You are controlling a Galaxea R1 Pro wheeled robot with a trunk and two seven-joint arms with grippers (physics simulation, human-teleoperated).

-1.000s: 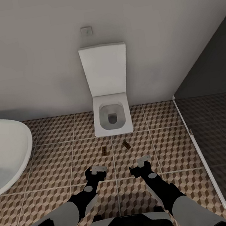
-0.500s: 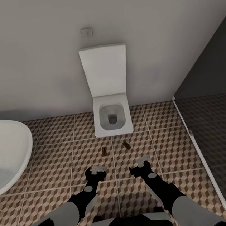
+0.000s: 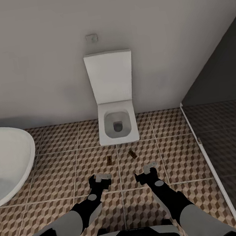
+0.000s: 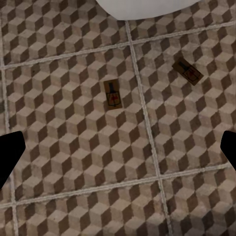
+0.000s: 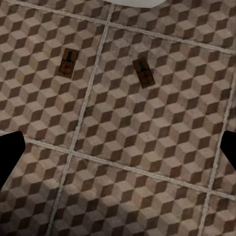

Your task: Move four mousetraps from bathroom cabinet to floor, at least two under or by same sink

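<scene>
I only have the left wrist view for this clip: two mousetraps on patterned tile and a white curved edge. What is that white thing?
Observer: It is a toilet with its lid up, standing against the wall; both mousetraps lie on the bathroom floor just in front of it.
Operator: Any sink near them?
Observer: I see no sink; a white bathtub sits off to the robot's left.
Operator: And to the right?
Observer: A dark shower area behind a pale threshold strip.
Operator: Is either hand carrying a trap?
Observer: The left hand and right hand look empty.

Dim, even, soft-shadowed light; renders slightly blurry, edges stretched by wide-angle distortion.
</scene>
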